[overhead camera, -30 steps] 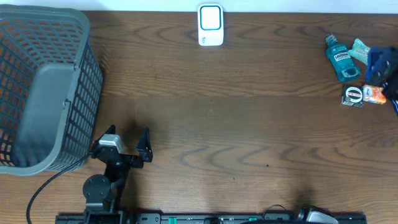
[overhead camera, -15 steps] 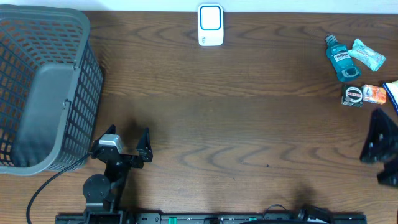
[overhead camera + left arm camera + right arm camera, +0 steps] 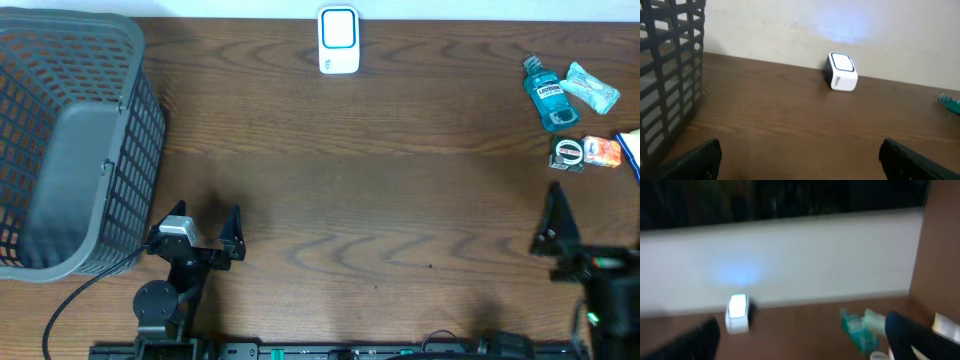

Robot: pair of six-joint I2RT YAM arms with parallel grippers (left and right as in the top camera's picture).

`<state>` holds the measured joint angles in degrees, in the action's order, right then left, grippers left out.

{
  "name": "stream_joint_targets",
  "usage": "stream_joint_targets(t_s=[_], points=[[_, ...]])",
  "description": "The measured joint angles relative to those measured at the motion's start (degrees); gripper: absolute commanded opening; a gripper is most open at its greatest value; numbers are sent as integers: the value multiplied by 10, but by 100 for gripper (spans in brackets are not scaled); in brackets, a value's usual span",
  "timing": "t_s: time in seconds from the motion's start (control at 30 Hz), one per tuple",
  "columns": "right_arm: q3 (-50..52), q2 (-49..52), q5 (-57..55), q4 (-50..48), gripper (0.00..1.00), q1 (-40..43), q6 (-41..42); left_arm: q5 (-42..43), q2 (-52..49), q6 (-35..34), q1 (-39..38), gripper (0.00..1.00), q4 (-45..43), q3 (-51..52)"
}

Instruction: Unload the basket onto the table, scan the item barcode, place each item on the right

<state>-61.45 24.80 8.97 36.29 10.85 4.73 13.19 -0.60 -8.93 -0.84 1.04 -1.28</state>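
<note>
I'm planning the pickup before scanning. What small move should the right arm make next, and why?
Probably ease the right gripper forward toward the mouthwash bottle: its jaws stand open and empty, the bottle lies ahead of it, and the scanner has nothing to read.

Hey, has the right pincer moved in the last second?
Yes. Overhead, the right pincer has pulled back from beside the mouthwash bottle toward the near edge of the table.

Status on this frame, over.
Left claw open, empty. Right claw open, empty. Mouthwash bottle lies far right, ungrasped. Scanner far centre, nothing blocking it.
</note>
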Motion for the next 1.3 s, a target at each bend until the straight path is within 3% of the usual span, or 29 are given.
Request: stream_joint_targets(t_s=[0.3, 0.63, 0.9, 1.13, 1.3], points=[[333, -132, 0, -283, 99, -2, 30, 0, 0, 0, 0, 98, 0, 0], [531, -240, 0, -452, 99, -2, 34, 0, 0, 0, 0, 98, 0, 0], [602, -241, 0, -455, 99, -2, 34, 0, 0, 0, 0, 98, 0, 0], [610, -241, 0, -332, 99, -2, 34, 0, 0, 0, 0, 98, 0, 0], [611, -239, -2, -329, 99, -2, 34, 0, 0, 0, 0, 98, 0, 0]])
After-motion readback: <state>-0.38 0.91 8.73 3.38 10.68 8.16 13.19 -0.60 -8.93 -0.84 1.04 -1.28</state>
